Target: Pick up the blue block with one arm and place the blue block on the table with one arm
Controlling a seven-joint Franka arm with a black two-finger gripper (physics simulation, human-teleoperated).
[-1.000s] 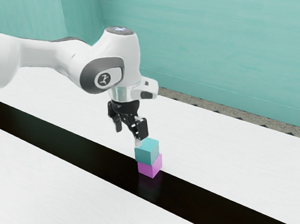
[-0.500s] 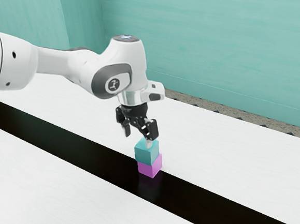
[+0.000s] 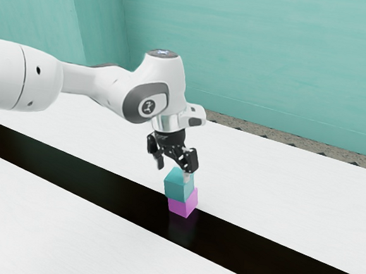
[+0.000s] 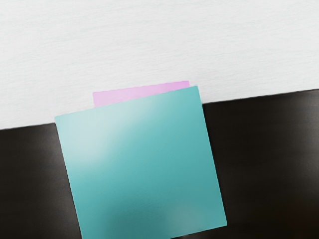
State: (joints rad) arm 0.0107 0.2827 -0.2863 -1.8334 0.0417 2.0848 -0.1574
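Black two-finger gripper (image 3: pixel 174 172) is seen spread; teal-blue cubic block (image 3: pixel 178 189) is sited just below, borne by magenta cube (image 3: pixel 182 207); further descent is judged required.

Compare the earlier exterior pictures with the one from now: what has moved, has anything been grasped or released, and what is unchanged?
The gripper has moved toward the exterior view's right and down, closer to the blue block. Nothing was grasped or let go; the fingers are apart. The blue block stayed on the pink block, both unmoved.
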